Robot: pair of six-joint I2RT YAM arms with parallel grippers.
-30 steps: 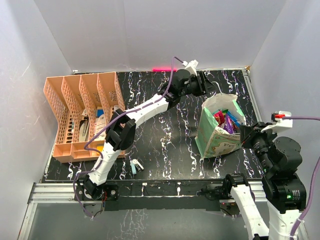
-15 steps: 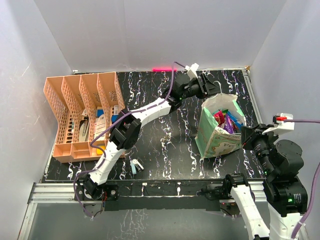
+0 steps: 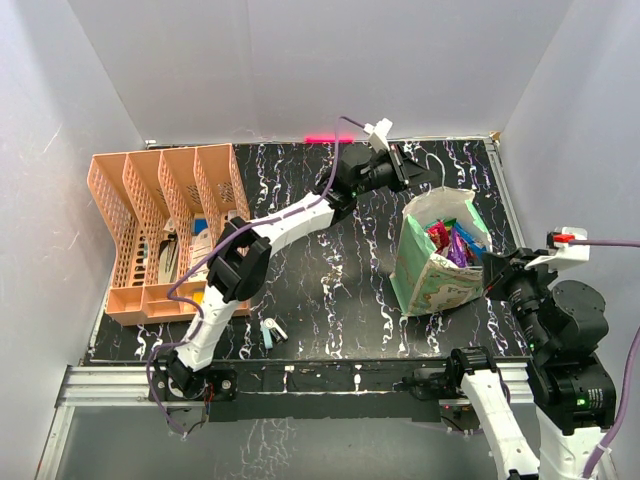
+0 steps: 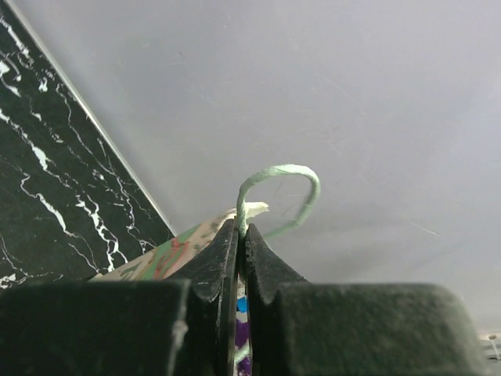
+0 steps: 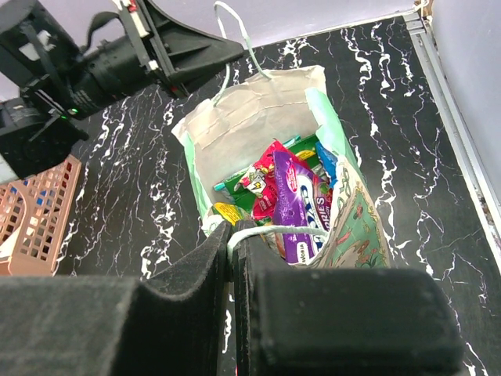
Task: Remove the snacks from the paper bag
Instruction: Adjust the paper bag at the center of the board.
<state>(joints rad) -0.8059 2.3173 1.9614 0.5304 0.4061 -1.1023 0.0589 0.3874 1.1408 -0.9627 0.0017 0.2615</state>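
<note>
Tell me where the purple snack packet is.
In the top view, the purple packet sits inside the open paper bag, right of centre, beside a red packet.

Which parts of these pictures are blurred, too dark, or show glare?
Top external: even light, sharp, only a pink-red glow at the far edge. Left wrist: the left tool is dark and soft at the bottom; the string handle slightly blurred. Right wrist: the snacks glint; the right tool is a dark, unfocused mass.
</note>
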